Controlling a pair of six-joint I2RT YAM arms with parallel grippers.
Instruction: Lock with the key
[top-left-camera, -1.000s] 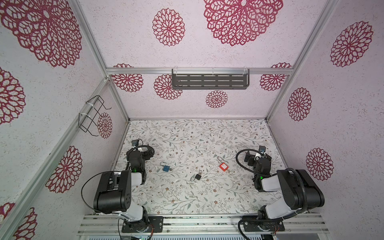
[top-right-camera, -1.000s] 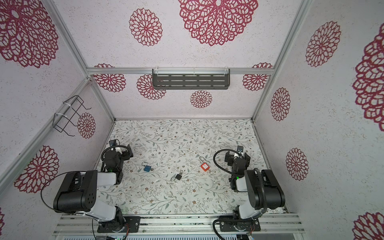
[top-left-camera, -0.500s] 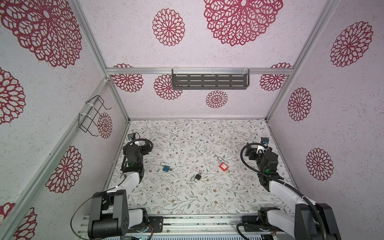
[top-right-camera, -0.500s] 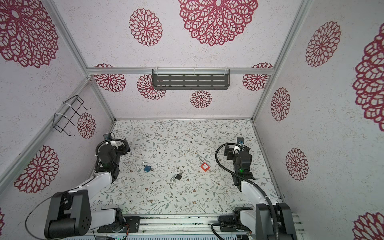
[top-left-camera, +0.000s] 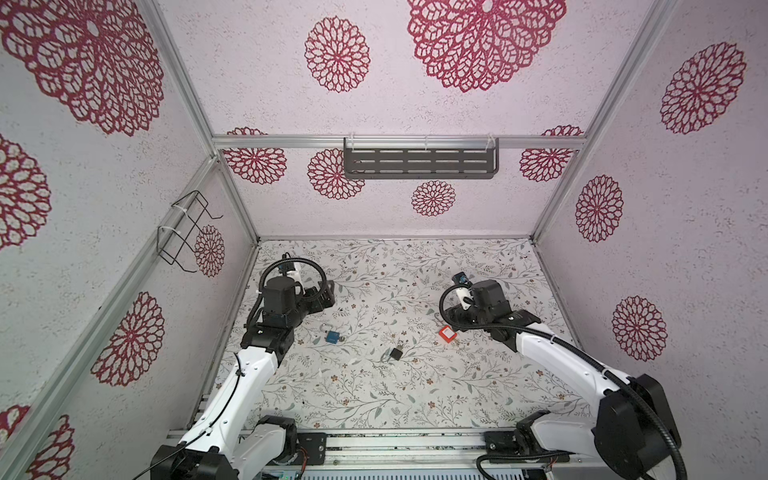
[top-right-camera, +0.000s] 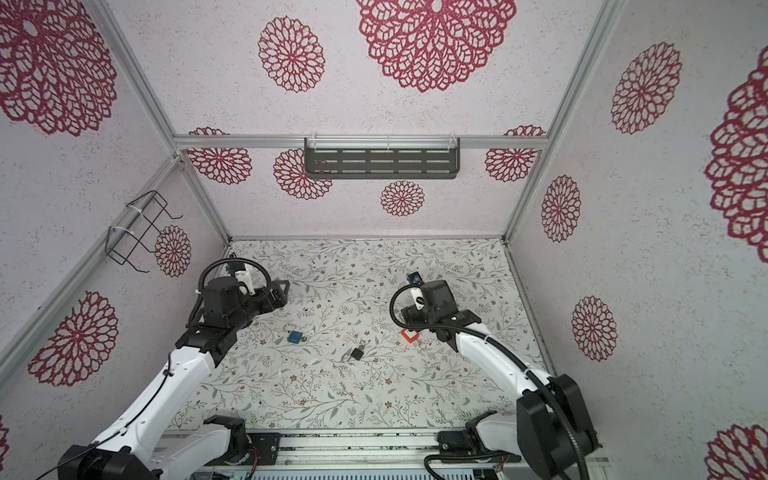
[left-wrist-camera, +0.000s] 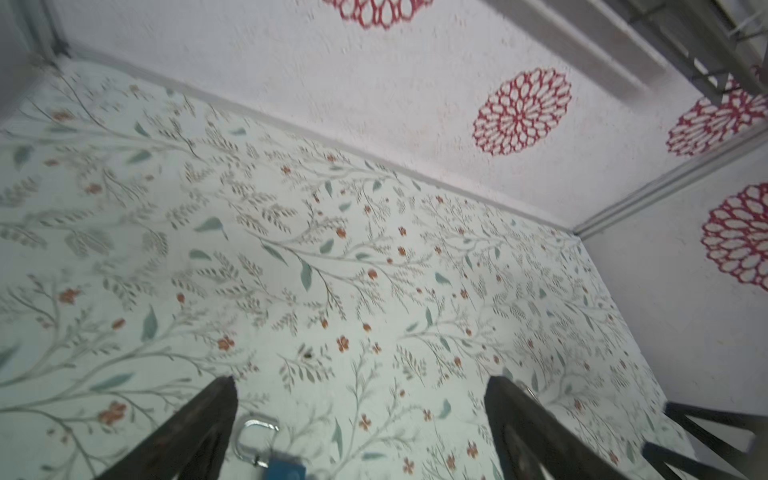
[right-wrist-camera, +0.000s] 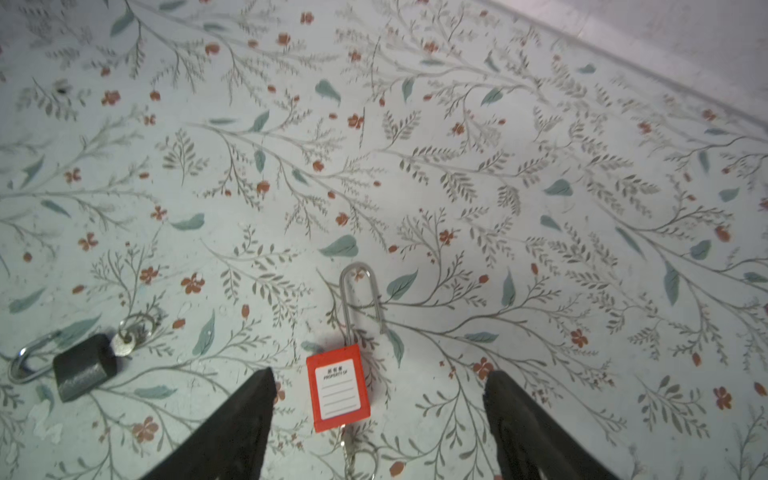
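Three padlocks lie on the floral mat. The red padlock (top-left-camera: 446, 333) (right-wrist-camera: 338, 388) has a long steel shackle (right-wrist-camera: 360, 297), and a key ring (right-wrist-camera: 358, 455) hangs at its base. It lies well below the spread fingers of my right gripper (right-wrist-camera: 380, 376) (top-left-camera: 452, 323), untouched. The black padlock (top-left-camera: 395, 353) (right-wrist-camera: 85, 368) has a key (right-wrist-camera: 123, 343) in it. The blue padlock (top-left-camera: 332, 336) (left-wrist-camera: 286, 467) lies far below my left gripper (left-wrist-camera: 361, 382) (top-left-camera: 326, 293), which is open and holds nothing.
A dark slotted shelf (top-left-camera: 419, 163) hangs on the back wall and a wire rack (top-left-camera: 185, 232) on the left wall. Walls close the mat on three sides. The rail (top-left-camera: 395, 442) carrying both arm bases runs along the front.
Both arms have unfolded and reached forward over the mat. The right gripper has moved over the red padlock with its jaws slightly narrower. The left gripper has moved out above the blue padlock.
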